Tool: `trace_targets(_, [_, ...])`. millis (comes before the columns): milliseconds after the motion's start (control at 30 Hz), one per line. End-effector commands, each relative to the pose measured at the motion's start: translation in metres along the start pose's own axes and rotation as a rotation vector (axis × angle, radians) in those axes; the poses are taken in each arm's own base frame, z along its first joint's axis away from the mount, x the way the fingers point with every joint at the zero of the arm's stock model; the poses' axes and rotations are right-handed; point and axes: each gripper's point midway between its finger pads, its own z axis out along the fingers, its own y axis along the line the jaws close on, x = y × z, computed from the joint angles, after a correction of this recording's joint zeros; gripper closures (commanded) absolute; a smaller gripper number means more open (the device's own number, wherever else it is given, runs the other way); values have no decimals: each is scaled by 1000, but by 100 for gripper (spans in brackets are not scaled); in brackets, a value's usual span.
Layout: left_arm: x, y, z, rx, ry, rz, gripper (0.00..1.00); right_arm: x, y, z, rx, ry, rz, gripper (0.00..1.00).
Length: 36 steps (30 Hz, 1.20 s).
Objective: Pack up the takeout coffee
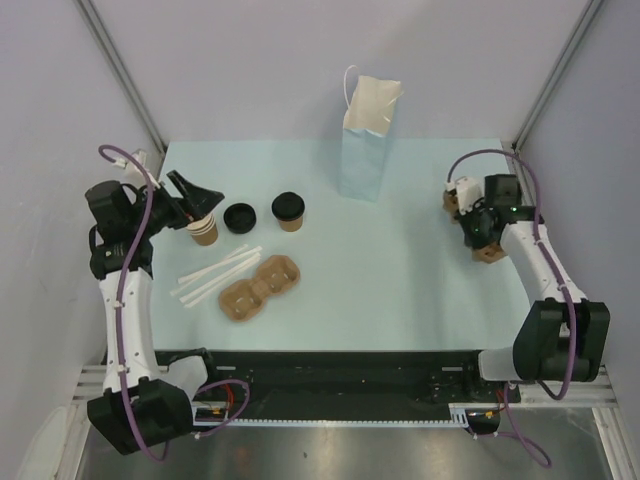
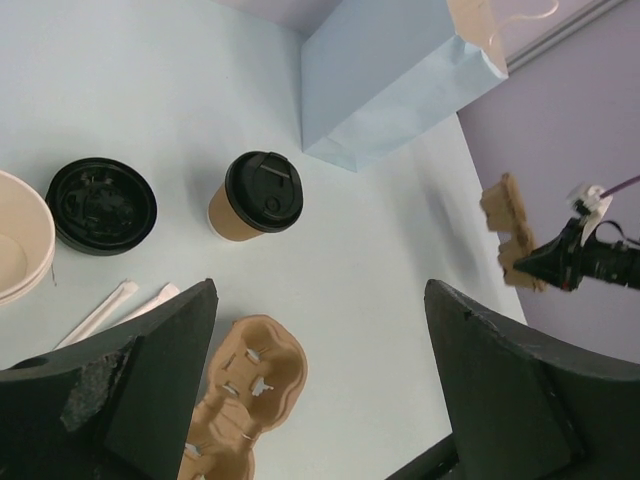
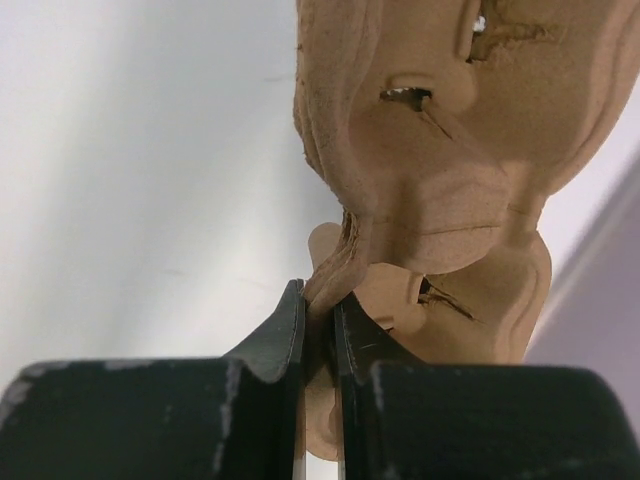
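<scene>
While takeout coffee [image 1: 288, 210] stands upright on desk [image 1: 400, 280] near loose lid [image 1: 239, 217], untouched | left tool [image 2: 320, 390] wide open, empty | right tool [image 3: 318, 300] clamped on pulp carrier [image 3: 450, 150] | coffee likely light, thin-walled, crushable; spill risk; grip paper wall gently, keep upright

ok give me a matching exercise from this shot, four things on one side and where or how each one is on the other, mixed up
Things
1. takeout coffee
2. paper bag
3. left gripper
4. right gripper

Place or state
A. shut on a cup carrier
B. standing upright at the far side of the table
C. open, nothing between its fingers
D. standing beside the loose black lid, its own lid on

Pairs: 1-D, 2-B, 3-C, 4-A
</scene>
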Motion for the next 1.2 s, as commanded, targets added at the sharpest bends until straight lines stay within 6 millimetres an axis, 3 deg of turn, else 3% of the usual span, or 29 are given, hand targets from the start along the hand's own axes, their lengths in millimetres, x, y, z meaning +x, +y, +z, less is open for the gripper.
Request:
trace_targets(0, [-8, -9, 3, 5, 1, 91, 10, -3, -64, 1, 59, -14, -154, 100])
trace_targets(167, [-5, -4, 6, -14, 22, 111, 10, 5, -106, 35, 92, 51, -131, 100])
trace_targets(300, [-5, -1, 7, -27, 27, 128, 10, 4, -141, 48, 150, 84, -39, 100])
trace_targets(367, [-5, 0, 8, -29, 27, 124, 10, 11, -145, 62, 146, 114, -8, 100])
trace_targets(533, [-4, 2, 13, -27, 41, 129, 10, 19, -152, 74, 136, 139, 29, 100])
trace_targets(633, [-7, 0, 14, -25, 45, 157, 10, 20, -145, 76, 102, 144, 31, 92])
trace_targets(733, [-8, -3, 17, -22, 60, 195, 9, 17, -141, 74, 85, 142, 38, 79])
trace_targets(767, [-13, -10, 17, -8, 57, 251, 8, 15, -141, 72, 83, 138, 40, 67])
trace_targets(900, [-23, -28, 24, 40, 70, 448, 4, 1, -138, 54, 58, 106, 65, 42])
trace_targets(1100, [-24, -49, 59, 146, 108, 825, 2, -45, -128, 4, 12, -29, 117, 20])
trace_targets(1167, [-25, -73, 73, 232, 105, 974, 2, -62, -119, -14, -27, -92, 134, 8])
